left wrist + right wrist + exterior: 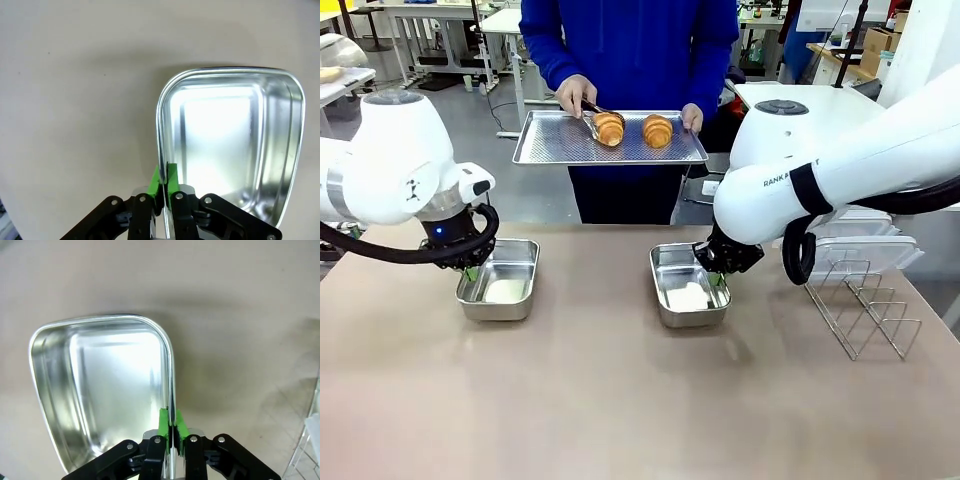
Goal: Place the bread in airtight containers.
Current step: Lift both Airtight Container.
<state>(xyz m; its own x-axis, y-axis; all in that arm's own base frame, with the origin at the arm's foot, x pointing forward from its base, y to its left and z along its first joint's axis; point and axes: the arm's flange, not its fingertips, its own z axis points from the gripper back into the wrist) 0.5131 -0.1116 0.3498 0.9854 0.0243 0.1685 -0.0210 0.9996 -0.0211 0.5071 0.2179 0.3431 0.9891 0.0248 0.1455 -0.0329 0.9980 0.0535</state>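
On the tan surface [620, 400] sit two shiny steel boxes with rounded corners and no lids, well apart: the left box [500, 282] and the right box [686, 288]. Both are bare inside, with a pale glare on the floor. The bread is not in them. Two golden-brown, ridged croissants lie side by side on a flat perforated steel tray [550, 140] that a person in a blue top holds above the far edge. One hand [574, 94] holds tongs [591, 116] with their tips at the picture-left croissant [609, 128]; the other croissant [657, 130] lies free just beside it, near the hand [692, 118] at the tray's edge.

The left tool [470, 272] is pinched tight on the left box's left-hand rim. The right tool [718, 280] is clamped the same way on the right box's right-hand rim.

On the right arm's casing the letters "RANKA" [784, 181] can be read; the rest is cut off by a black strap.

The front view gives the person, tray, bread and a wire rack [860, 305] at the right. The wrist views give what it cannot: the green pads [172, 178] with the thin steel wall squeezed between them, one pad inside each box and one outside, and the boxes' mirror-bright walls.
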